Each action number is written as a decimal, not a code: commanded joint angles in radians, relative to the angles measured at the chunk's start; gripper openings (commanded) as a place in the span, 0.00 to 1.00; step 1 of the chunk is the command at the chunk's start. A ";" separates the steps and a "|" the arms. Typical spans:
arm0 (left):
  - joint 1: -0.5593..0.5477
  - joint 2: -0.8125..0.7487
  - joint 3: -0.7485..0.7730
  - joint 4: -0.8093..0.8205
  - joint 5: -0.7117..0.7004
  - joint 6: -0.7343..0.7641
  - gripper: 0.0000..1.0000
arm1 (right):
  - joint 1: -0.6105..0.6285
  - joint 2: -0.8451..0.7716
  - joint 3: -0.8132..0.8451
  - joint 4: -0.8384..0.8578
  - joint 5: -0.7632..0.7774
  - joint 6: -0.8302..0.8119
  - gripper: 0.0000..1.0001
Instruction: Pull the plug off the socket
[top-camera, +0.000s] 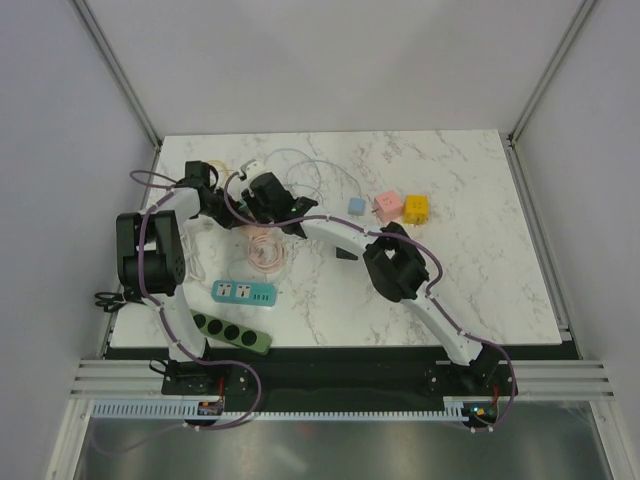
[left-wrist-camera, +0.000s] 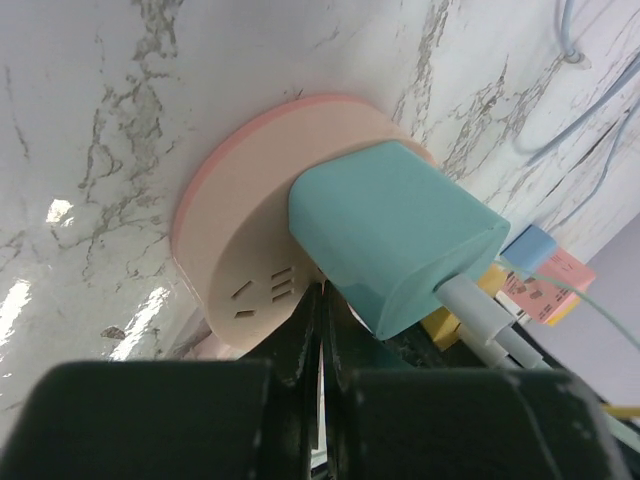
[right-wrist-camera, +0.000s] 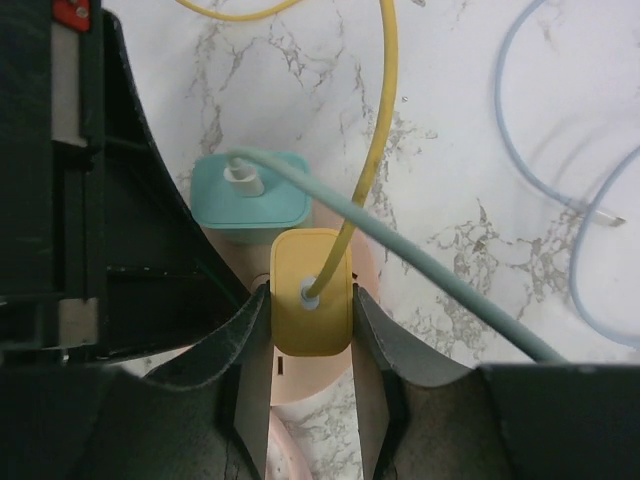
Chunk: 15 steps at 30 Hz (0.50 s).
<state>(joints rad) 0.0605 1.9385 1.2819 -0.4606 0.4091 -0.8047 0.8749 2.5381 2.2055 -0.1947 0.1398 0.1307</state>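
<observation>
1. Socket position: the round pink socket (left-wrist-camera: 240, 200) lies flat on the marble surface (top-camera: 450, 280), directly under the point where both arms meet. Two plugs sit side by side in the socket face: a yellow plug (right-wrist-camera: 312, 290) and a teal plug (right-wrist-camera: 250, 195).
2. Right gripper (right-wrist-camera: 312, 322): clamped on the yellow plug at a slant from the right side of the socket, with one finger on each flat side. This hold suits a straight pull away from the socket face, in line with the pins.
3. Left gripper (left-wrist-camera: 320, 305): fingers pressed together and holding nothing, with the tip on the socket face just beside the teal plug. Its likely purpose is to pin the socket down so that it does not lift with the plug.
4. Task state: the yellow plug appears seated in the socket, so extraction is not yet done.
5. Cables: a yellow cable (right-wrist-camera: 386, 90) rises from the top of the yellow plug. A pale green cable (right-wrist-camera: 450, 288) leaves the teal plug and crosses close over one right gripper finger, so it may drag during the pull. A blue cable (right-wrist-camera: 499, 100) loops on the surface beside the socket, apart from it.
6. Other items: a blue cube (top-camera: 355, 205), a pink cube (top-camera: 388, 207) and a yellow cube (top-camera: 416, 208) lie well apart from the socket. A teal power strip (top-camera: 244, 292) and a green power strip (top-camera: 232, 333) lie between the socket and the arm bases. None of these is judged to obstruct the pull.
</observation>
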 joint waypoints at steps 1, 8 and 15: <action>-0.008 0.046 0.010 -0.050 -0.113 0.001 0.02 | 0.098 -0.079 0.034 -0.041 0.171 -0.147 0.00; -0.016 0.042 0.016 -0.066 -0.139 0.009 0.02 | 0.033 -0.128 -0.010 0.010 -0.124 0.114 0.00; -0.014 0.047 0.020 -0.072 -0.136 0.010 0.02 | -0.007 -0.148 -0.056 0.109 -0.272 0.245 0.00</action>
<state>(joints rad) 0.0505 1.9385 1.2991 -0.5201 0.3912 -0.8051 0.8421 2.4920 2.1315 -0.1806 0.0345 0.2752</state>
